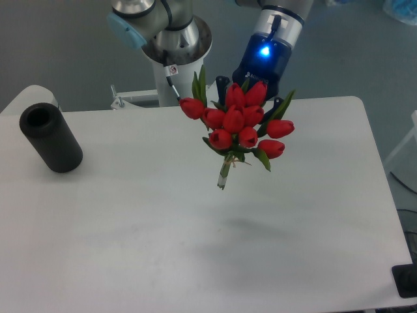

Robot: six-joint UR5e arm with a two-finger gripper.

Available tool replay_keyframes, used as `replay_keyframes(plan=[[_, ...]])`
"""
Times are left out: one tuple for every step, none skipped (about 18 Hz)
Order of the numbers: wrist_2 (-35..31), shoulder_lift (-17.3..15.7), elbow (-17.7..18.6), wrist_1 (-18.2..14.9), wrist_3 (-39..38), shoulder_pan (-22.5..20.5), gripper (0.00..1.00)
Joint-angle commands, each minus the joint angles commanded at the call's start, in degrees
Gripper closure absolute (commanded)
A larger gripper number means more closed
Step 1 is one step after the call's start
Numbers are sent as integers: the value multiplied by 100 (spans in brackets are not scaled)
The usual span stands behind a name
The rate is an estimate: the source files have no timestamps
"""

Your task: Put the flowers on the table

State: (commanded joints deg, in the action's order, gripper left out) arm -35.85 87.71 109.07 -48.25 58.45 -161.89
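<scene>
The flowers [238, 124], a bunch of red tulips with green leaves and tied green stems, hang in the air above the middle of the white table [163, 222]. Their stems point down and away from me, with the cut ends well clear of the surface. My gripper [251, 91] reaches in from the back, its dark fingers showing on either side behind the blooms, shut on the flowers. A blue light glows on its wrist. The blooms hide the exact grip point.
A black cylinder [50, 137] stands at the table's left back corner. The robot's base [176, 52] is mounted behind the table's back edge. A faint shadow of the bouquet lies on the table below it.
</scene>
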Motion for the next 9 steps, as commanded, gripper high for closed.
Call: replay_keyframes(plan=[[-44, -9, 35, 18, 9, 17, 78], [-53, 0, 9, 9, 0, 26, 78], [-53, 0, -17, 0, 0, 26, 77], [-53, 9, -52, 0, -9, 35, 76], [-53, 9, -53, -9, -9, 44, 76], [-53, 9, -53, -9, -9, 53, 76], [-79, 9, -53, -9, 0, 53, 76], [-158, 0, -53, -9, 0, 61, 76], [-263, -9, -53, -9, 0, 70, 76]])
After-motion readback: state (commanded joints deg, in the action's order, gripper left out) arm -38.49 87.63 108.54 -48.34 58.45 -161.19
